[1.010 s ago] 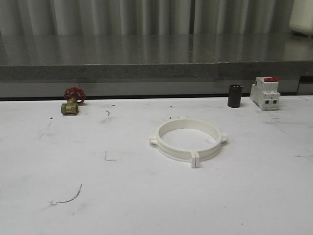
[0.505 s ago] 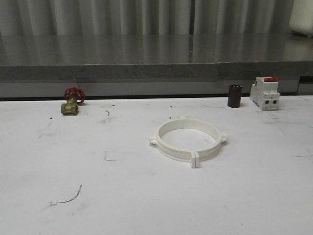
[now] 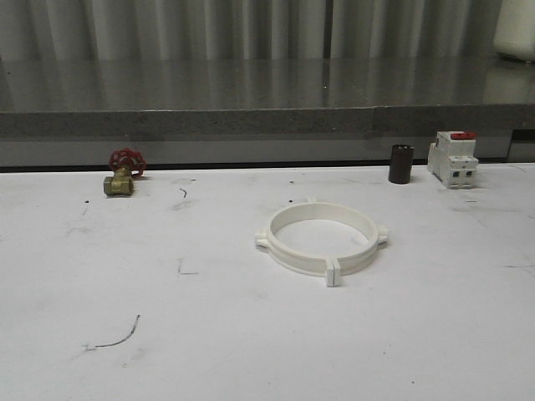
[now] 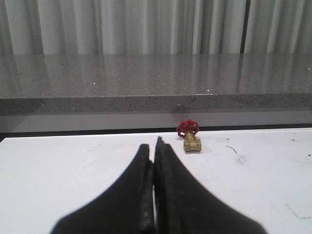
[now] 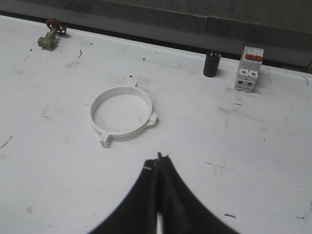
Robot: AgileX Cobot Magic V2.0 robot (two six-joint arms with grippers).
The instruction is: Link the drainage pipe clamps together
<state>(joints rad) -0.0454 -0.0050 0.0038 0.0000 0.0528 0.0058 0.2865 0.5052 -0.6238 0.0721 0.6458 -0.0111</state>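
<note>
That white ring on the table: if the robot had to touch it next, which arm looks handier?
Probably the right. Its shut gripper looks down on the ring, which lies just ahead of the fingertips. The left gripper, also shut, faces the brass valve at the table's far left.

Looks like workshop or robot test bench, not home. White work table (image 3: 251, 351), surface scuffed with dark marks. Hardware parts lie on it: brass valve (image 3: 122, 177) with red handwheel, white circuit breaker (image 3: 452, 159) with red top, small black cylinder (image 3: 401, 163), cream plastic pipe clamps (image 3: 322, 237). Behind table, grey speckled stone ledge (image 3: 251, 104), then pale corrugated wall (image 3: 209, 29).
</note>
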